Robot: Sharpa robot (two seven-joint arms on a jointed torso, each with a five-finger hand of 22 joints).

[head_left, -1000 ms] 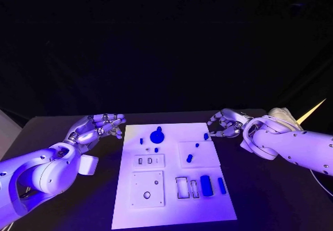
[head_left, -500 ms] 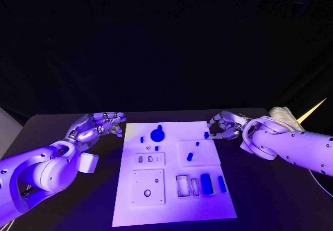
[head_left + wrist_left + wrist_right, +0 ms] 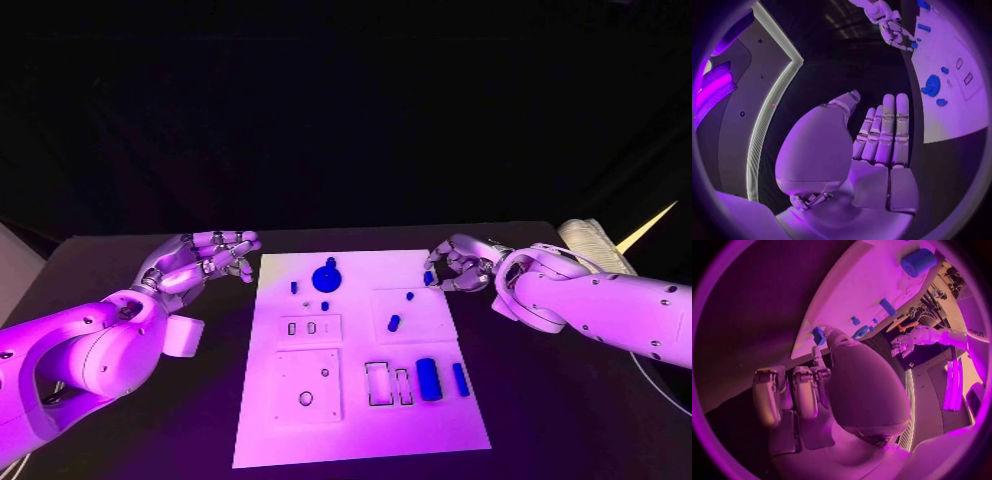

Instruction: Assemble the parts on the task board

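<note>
A: Black tabletop (image 3: 577, 400), dark room. The small blue part (image 3: 428, 279) sits at the task board (image 3: 361, 440) far right edge, right hand (image 3: 464, 264) fingers curled round it; grip unconfirmed.

B: Risk: part slips off-board. Left hand (image 3: 202, 260) part open, holding nothing.
</note>
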